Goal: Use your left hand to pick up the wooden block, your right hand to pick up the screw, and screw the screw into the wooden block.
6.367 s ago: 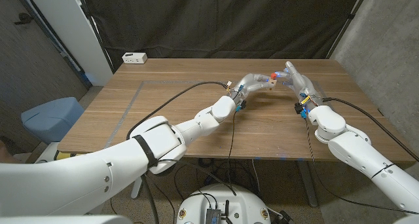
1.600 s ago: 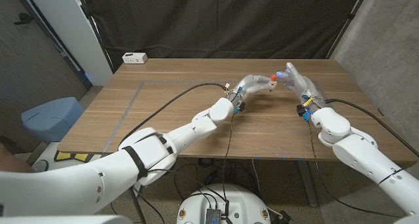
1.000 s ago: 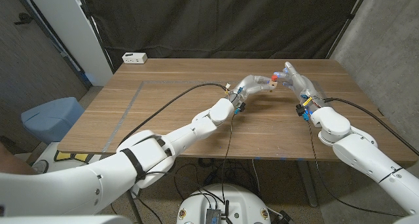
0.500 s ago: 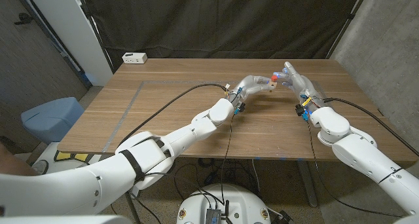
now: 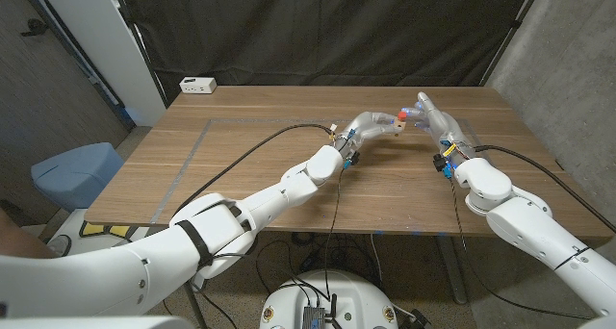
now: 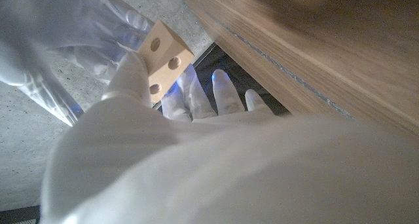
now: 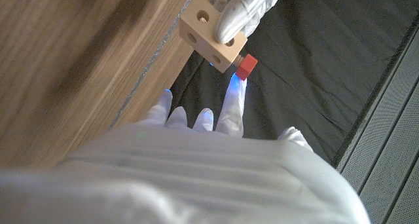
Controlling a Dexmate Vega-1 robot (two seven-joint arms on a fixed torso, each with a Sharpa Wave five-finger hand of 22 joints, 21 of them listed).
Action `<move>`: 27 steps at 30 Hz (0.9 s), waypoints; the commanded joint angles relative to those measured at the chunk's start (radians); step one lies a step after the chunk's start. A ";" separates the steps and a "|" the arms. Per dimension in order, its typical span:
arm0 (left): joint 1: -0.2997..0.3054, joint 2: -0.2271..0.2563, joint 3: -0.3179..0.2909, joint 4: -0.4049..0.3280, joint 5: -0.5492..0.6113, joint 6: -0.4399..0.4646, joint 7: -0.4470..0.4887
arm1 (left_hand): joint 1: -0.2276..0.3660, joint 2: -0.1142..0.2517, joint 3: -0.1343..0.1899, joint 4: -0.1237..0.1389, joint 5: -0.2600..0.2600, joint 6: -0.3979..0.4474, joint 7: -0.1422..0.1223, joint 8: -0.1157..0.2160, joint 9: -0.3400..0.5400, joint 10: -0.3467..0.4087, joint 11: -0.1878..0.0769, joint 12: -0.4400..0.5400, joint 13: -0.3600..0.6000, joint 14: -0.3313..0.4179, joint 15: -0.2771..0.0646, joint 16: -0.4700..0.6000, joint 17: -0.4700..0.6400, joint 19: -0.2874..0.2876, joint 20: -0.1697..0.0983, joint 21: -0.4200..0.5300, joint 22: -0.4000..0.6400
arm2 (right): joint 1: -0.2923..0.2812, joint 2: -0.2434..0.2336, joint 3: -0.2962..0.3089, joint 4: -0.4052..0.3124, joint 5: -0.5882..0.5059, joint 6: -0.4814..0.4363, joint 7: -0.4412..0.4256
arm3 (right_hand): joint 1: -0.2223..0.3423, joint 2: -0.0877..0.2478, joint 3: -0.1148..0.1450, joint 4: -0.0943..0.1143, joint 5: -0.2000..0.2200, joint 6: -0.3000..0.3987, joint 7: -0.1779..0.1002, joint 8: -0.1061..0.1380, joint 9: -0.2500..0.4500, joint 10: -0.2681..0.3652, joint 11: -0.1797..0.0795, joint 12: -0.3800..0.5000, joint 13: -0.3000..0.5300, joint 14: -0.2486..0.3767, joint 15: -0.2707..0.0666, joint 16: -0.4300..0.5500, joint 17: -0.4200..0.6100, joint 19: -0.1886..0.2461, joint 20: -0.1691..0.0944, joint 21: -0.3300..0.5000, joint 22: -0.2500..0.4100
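Screw (image 7: 246,66) shows its red head, a little off 1 face of the block (image 7: 211,33), with a short length of shank between; the rest of the shank is hidden, so depth in the hole can't be read. In the head view block (image 5: 393,124) and screw (image 5: 403,115) are tiny, just a tan speck with a red dot between the hands. Right hand (image 5: 430,118) grip: can't tell; in the right wrist view its fingertips (image 7: 232,99) reach up just under the red head, contact unclear, palm side hidden. Left hand (image 5: 366,127) holds the block above the surface (image 5: 241,156), pinched at the fingertips; the left wrist view has the block (image 6: 162,57) with 3 round holes visible on its faces, a finger across its lower edge and the right hand blurred behind it. Both hands meet over the far right part of the surface, well in from its back edge, with bare wood on all sides. A white box (image 5: 197,85) sits at the far left corner, well apart. Both arms reach forward, hands raised, angled toward each other.
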 commanded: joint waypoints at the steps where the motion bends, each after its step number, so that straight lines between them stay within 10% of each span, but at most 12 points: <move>1: -0.015 -0.013 0.000 0.036 -0.006 -0.018 -0.005 | 0.043 0.062 0.031 0.023 0.006 0.092 0.021 0.006 0.001 0.016 -0.004 0.005 0.017 0.007 -0.091 -0.003 0.005 0.007 0.000 0.002 0.004 | 0.000 0.011 -0.003 0.006 -0.002 -0.003 -0.020 | 0.001 0.007 0.000 -0.004 0.008 0.013 0.003 0.009 0.002 0.014 -0.002 0.006 0.001 0.008 0.003 0.009 0.000 0.013 0.001 0.009 0.005; 27: -0.048 -0.046 0.005 0.127 -0.024 -0.053 -0.013 | 0.042 0.062 0.031 0.024 0.006 0.092 0.022 0.006 0.001 0.016 -0.004 0.005 0.016 0.008 -0.091 -0.003 0.005 0.008 0.001 0.003 0.004 | -0.005 0.022 0.001 -0.002 -0.011 -0.020 -0.057 | 0.013 0.012 0.006 -0.010 0.011 0.090 0.015 0.020 0.001 0.064 -0.005 0.012 0.000 0.044 -0.009 0.016 -0.002 0.040 0.004 0.011 0.004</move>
